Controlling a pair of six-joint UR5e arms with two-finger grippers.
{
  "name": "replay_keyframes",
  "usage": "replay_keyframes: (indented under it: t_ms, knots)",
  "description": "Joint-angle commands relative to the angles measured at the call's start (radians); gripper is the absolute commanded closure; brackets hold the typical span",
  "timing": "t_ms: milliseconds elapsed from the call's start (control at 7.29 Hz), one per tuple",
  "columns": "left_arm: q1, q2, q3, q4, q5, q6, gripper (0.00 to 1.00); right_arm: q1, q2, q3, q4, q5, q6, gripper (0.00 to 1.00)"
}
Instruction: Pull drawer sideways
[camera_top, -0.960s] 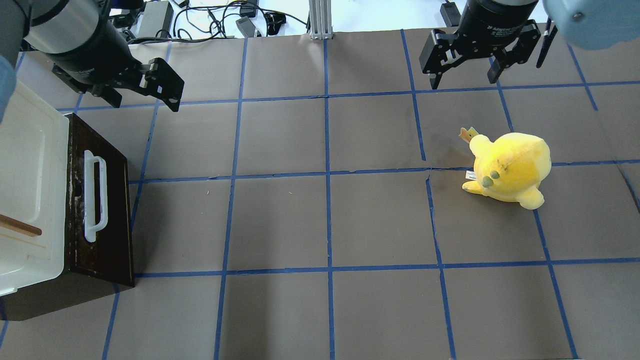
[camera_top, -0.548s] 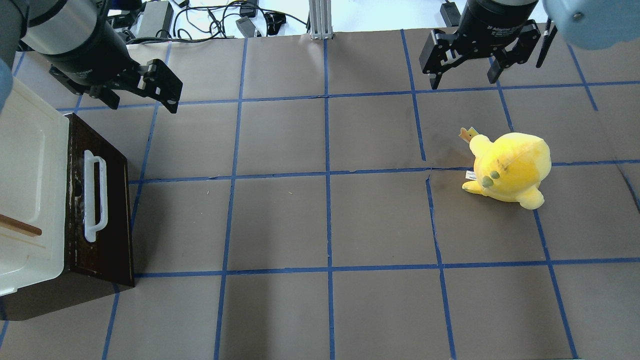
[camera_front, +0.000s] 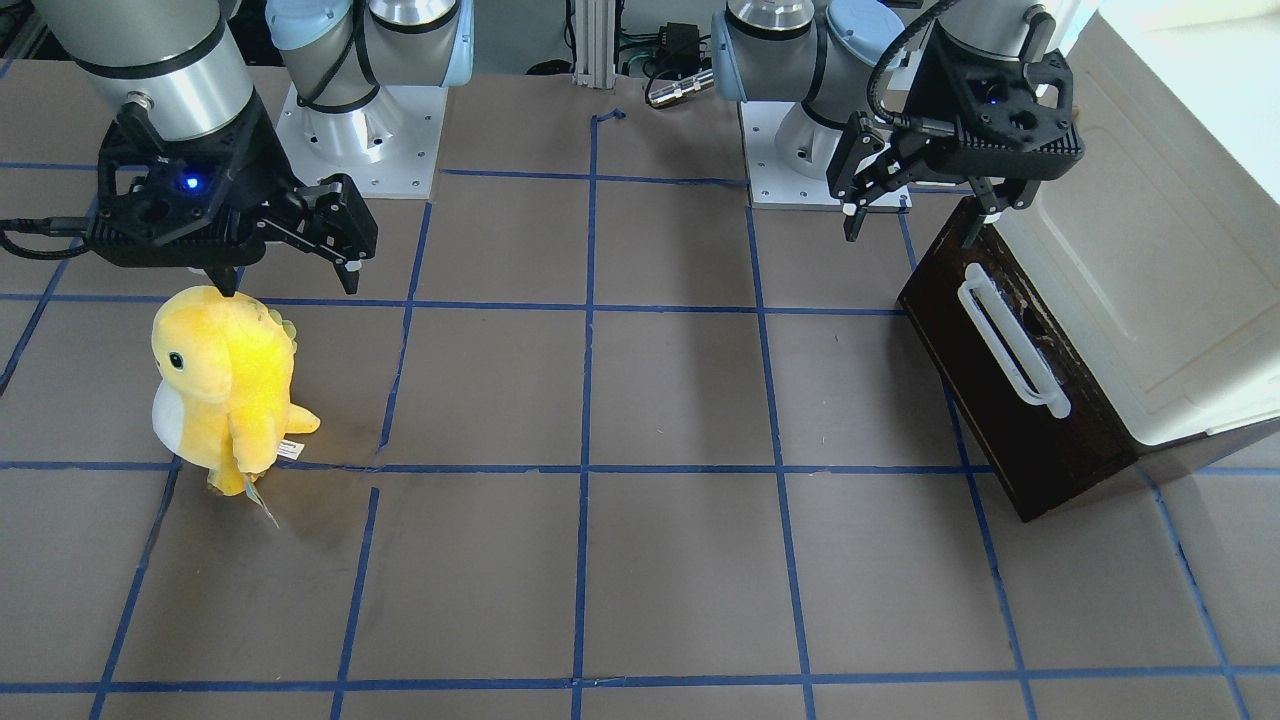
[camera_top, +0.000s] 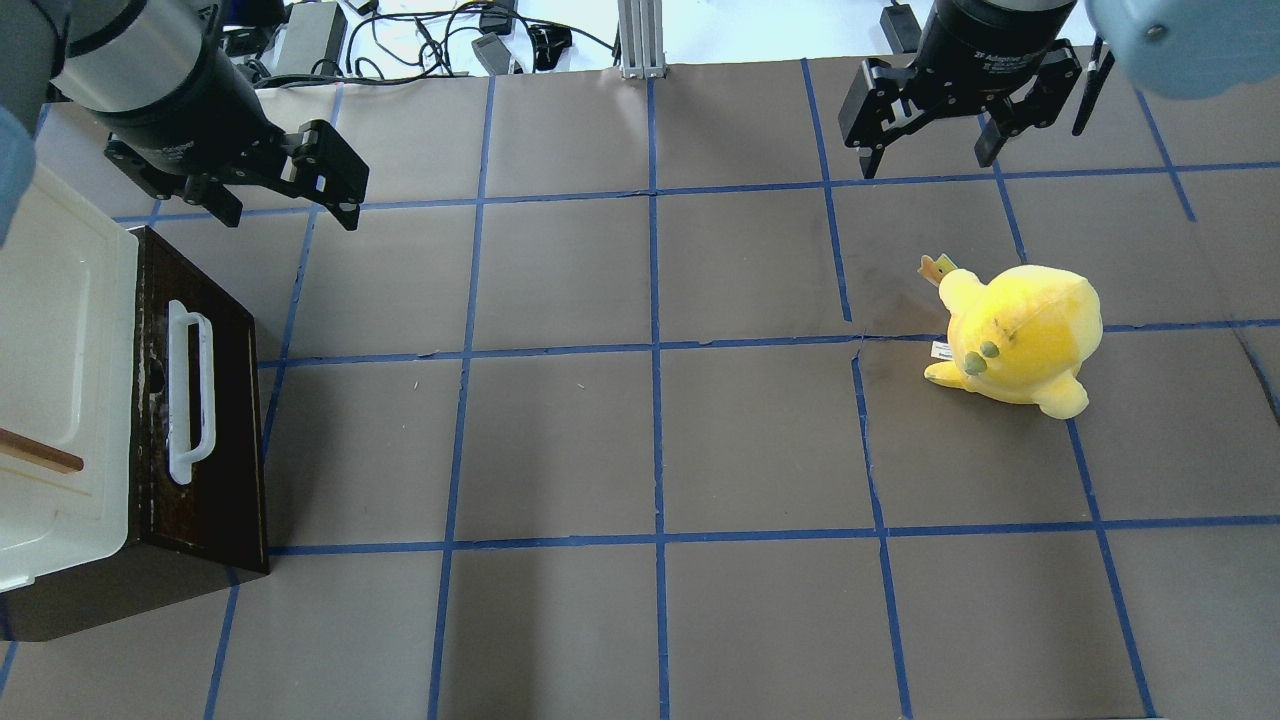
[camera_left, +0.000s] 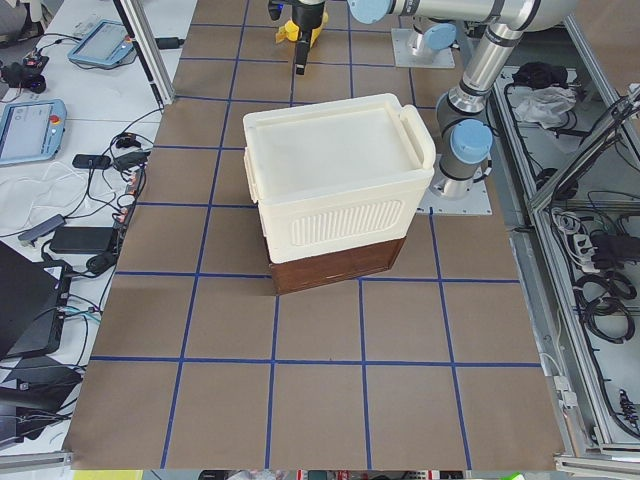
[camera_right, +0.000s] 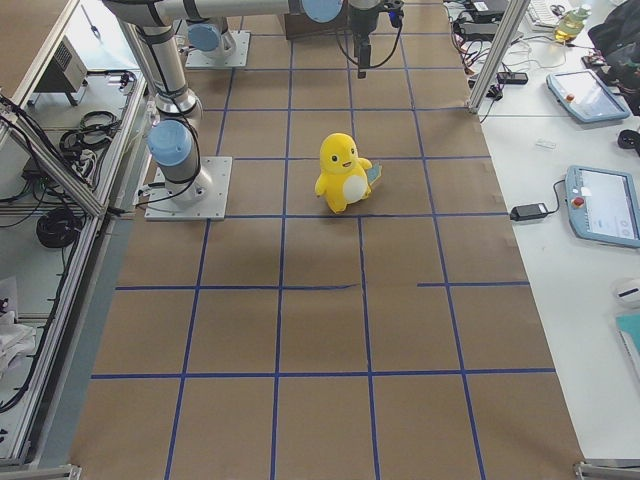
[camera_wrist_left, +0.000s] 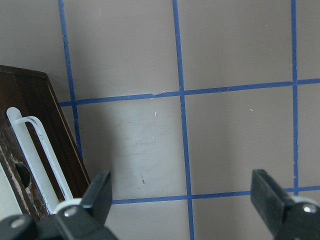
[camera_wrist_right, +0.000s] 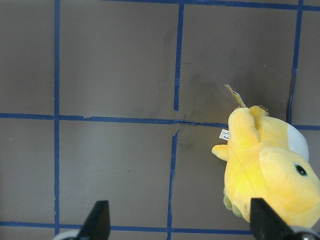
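The drawer (camera_top: 215, 420) has a dark brown front and a long white bar handle (camera_top: 190, 395), at the table's left edge under the cream cabinet body (camera_top: 50, 330). Its front sits against the cabinet, and no inner sides show. It also shows in the front view (camera_front: 1000, 420) and the left wrist view (camera_wrist_left: 30, 125). My left gripper (camera_top: 288, 212) is open and empty, hovering just behind the drawer's far end (camera_front: 920, 222). My right gripper (camera_top: 927, 165) is open and empty at the back right, far from the drawer.
A yellow plush toy (camera_top: 1020, 335) stands on the right half of the table, just in front of the right gripper (camera_front: 285, 288). A small brown handle (camera_top: 40, 455) sticks out on the cabinet top. Blue tape lines grid the brown table.
My left gripper has shifted slightly above the drawer's far end. The drawer, the plush toy and the right gripper have not moved.
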Motion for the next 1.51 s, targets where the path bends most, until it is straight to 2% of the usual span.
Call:
replay_keyframes:
  t_ms: [0, 274, 548, 823, 960, 1097, 1371]
  knots:
    - [0.001, -0.034, 0.001, 0.009, 0.12, -0.04, 0.0, 0.0, 0.0, 0.0, 0.0, 0.0, 0.0, 0.0]
    - [-0.029, -0.059, -0.024, 0.012, 0.12, -0.236, 0.0, 0.0, 0.0, 0.0, 0.0, 0.0, 0.0, 0.0]
    - [-0.069, -0.076, -0.057, 0.009, 0.146, -0.3, 0.0, 0.0, 0.0, 0.0, 0.0, 0.0, 0.0, 0.0]
    - [-0.111, -0.096, -0.132, 0.009, 0.274, -0.423, 0.0, 0.0, 0.0, 0.0, 0.0, 0.0, 0.0, 0.0]
    - [-0.131, -0.099, -0.175, 0.008, 0.361, -0.433, 0.0, 0.0, 0.0, 0.0, 0.0, 0.0, 0.0, 0.0]
    - [-0.138, -0.103, -0.217, 0.011, 0.408, -0.43, 0.0, 0.0, 0.0, 0.0, 0.0, 0.0, 0.0, 0.0]
    - [-0.137, -0.151, -0.243, 0.015, 0.521, -0.448, 0.0, 0.0, 0.0, 0.0, 0.0, 0.0, 0.0, 0.0]
